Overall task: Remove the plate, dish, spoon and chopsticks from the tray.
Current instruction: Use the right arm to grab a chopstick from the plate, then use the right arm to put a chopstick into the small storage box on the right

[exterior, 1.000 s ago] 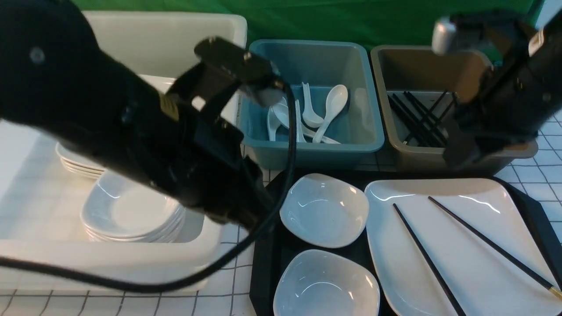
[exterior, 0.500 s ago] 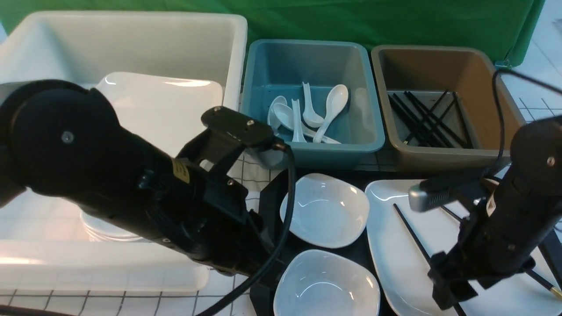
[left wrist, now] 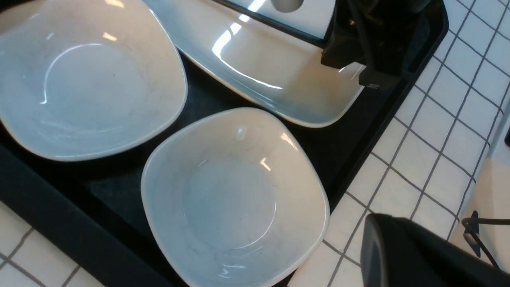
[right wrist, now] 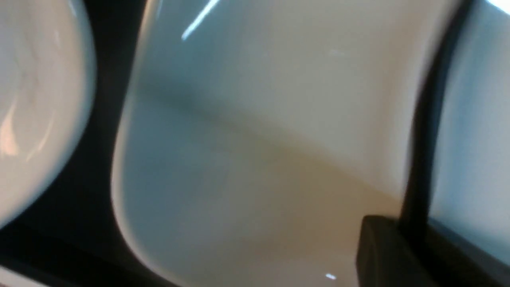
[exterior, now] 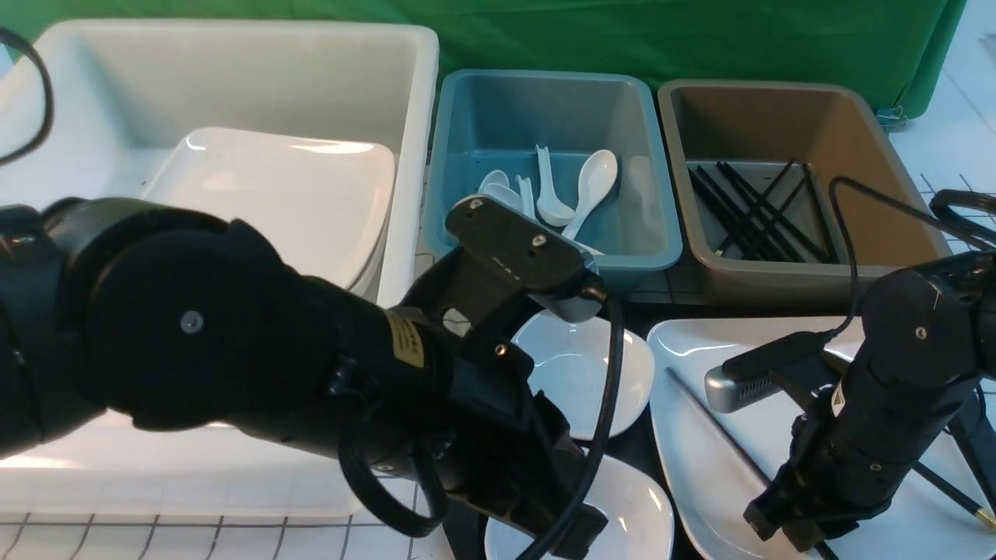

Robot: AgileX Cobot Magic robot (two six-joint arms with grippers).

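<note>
The black tray sat on the white gridded tabletop, just on the near side of a blue tub and a brown tub. The large white plate filled the tray's right half. Two small dishes lay to its left, just beside each other: the far dish and the near dish.

The chopsticks lay on the plate. One ran slantwise from the far left part toward the right arm's tip; the other showed just right of that arm.

The right arm reached down onto the near part of the plate. Its jaws sat at the slanting stick, but I could not tell whether they gripped it. The left arm stretched from the left over the near dish, its jaws closed.

White spoons lay in the blue tub, black sticks in the brown tub, and stacked plates in a white bin at the far left.
</note>
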